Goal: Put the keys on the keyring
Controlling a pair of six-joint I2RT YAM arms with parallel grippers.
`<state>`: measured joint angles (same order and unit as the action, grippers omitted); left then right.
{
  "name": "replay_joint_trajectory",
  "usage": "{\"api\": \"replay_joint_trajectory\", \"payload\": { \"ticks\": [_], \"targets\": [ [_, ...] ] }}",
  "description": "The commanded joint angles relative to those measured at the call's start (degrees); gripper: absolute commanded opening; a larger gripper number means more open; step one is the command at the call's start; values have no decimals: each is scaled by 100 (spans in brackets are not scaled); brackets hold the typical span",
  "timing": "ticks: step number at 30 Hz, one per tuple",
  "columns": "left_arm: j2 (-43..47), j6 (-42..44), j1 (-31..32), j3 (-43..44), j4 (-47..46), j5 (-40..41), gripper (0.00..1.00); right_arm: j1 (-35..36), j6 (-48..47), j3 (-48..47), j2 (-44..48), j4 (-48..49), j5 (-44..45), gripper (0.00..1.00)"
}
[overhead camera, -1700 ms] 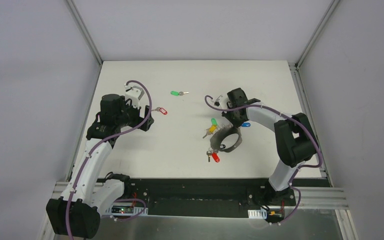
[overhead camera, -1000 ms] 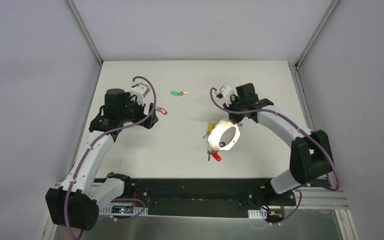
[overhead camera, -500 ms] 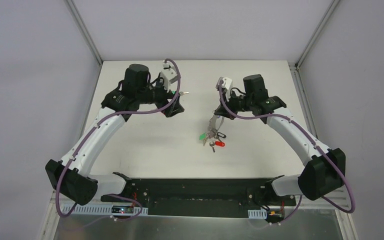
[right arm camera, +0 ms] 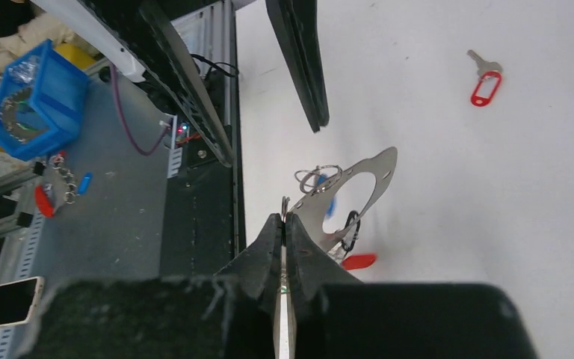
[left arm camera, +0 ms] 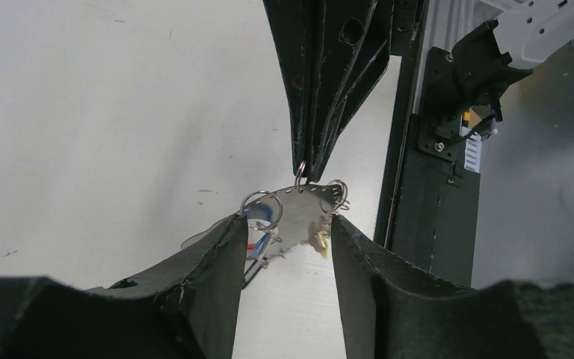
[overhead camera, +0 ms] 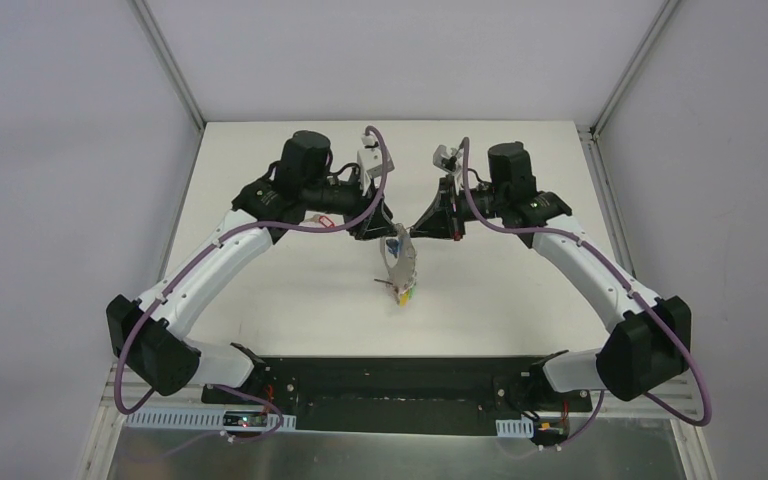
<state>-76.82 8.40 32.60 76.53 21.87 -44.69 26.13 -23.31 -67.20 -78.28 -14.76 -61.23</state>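
Note:
The keyring (overhead camera: 401,262) is a shiny flat metal loop with small split rings on its rim, hanging above the table's middle. My right gripper (right arm camera: 285,218) is shut on a small split ring at its rim and holds it up. Keys with blue (right arm camera: 329,206), red (right arm camera: 359,261) and yellow (overhead camera: 403,292) tags dangle from it. My left gripper (left arm camera: 287,218) faces the right one, jaws partly apart. Its fingertips (left arm camera: 235,228) stand on either side of the keyring (left arm camera: 303,213), close to its edges. A loose red-tagged key (right arm camera: 484,86) lies on the table behind.
The black front rail (left arm camera: 430,187) of the table runs just beyond the hanging keyring. Off the table, a blue bin (right arm camera: 37,97) and a phone (right arm camera: 4,299) sit on the bench. In the top view both arms meet above the table's middle.
Both arms swung inward to meet. The right gripper lifted the keyring off the table and turned it on edge. The left gripper came up to it and its jaws narrowed.

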Motion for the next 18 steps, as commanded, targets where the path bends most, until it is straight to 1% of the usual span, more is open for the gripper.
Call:
{"api": "replay_joint_trajectory", "payload": {
  "ticks": [1, 3, 8, 12, 18],
  "targets": [
    [54, -77, 117, -183, -471, -442, 43, 26, 1024, 140, 41, 1093, -804, 0],
    [92, -50, 139, -208, -473, -501, 42, 25, 1183, 211, 25, 1282, -860, 0],
    [128, 27, 144, -209, -461, -598, 41, 27, 1250, 301, 19, 1421, -915, 0],
    [-11, 8, 174, -132, -499, -659, 41, 24, 1727, 464, 2, 2020, -983, 0],
    [-180, -163, 221, -69, -626, -755, 39, 6, 2085, 526, -14, 2357, -1000, 0]
  ]
}}
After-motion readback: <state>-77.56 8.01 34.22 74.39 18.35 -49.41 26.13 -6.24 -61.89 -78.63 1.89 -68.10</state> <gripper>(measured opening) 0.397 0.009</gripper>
